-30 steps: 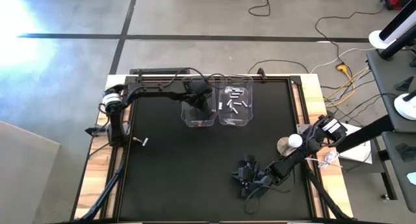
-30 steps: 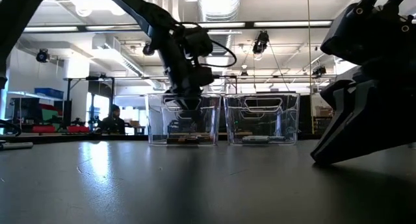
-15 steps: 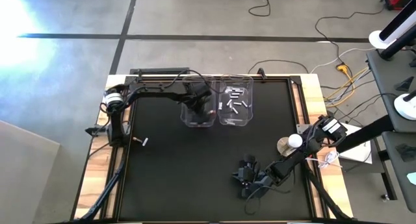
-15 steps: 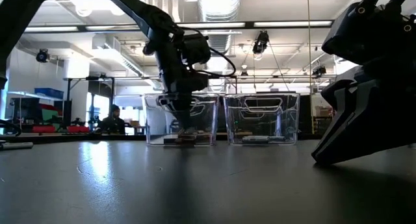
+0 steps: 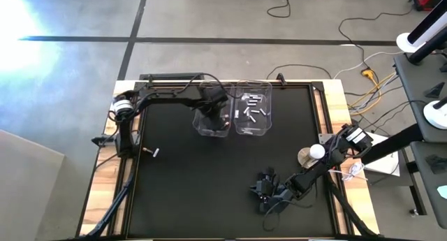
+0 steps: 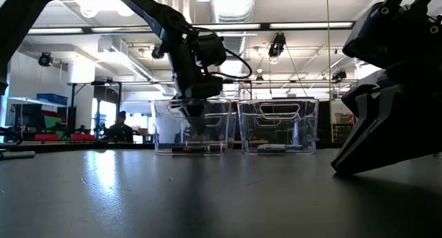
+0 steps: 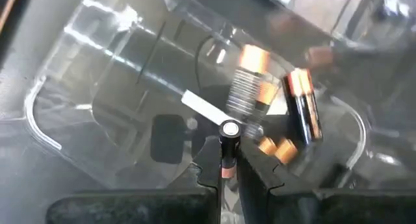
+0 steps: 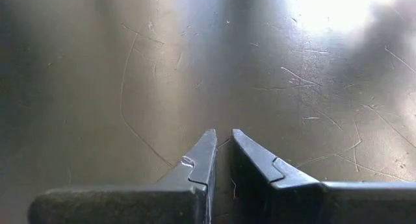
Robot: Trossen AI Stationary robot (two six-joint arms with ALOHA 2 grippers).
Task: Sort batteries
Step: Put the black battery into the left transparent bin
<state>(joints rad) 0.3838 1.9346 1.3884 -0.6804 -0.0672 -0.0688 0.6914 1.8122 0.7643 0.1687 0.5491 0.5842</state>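
Note:
Two clear bins stand side by side at the table's far middle. The left bin (image 5: pixel 202 129) holds dark batteries with copper ends (image 7: pixel 250 87). The right bin (image 5: pixel 264 129) holds silvery-white batteries (image 5: pixel 253 110). My left gripper (image 5: pixel 221 117) hangs over the left bin, pointing steeply down, shut on a thin dark battery (image 7: pixel 227 146). Two loose batteries lie on the mat near the left edge. My right gripper (image 5: pixel 264 193) rests low at the near right, shut with nothing between its fingers (image 8: pixel 222 143). My left gripper pinches the thin dark battery between its two fingers. The battery lies along the fingers, and its round silvery end (image 7: pixel 229 128) sticks out past the fingertips. The fingers come from above, slanting down into the left bin's opening. The battery is clear of the batteries below.
The black mat (image 5: pixel 181 192) is bordered by a wooden frame. A round disc with a white ball (image 5: pixel 312 154) sits at the mat's right edge by the right arm. Cables lie on the floor beyond the table. The right arm's dark bulk (image 6: pixel 387 127) fills the low view's right side.
My left gripper has stayed over the left bin and tipped a little at the wrist, still shut on the thin battery.

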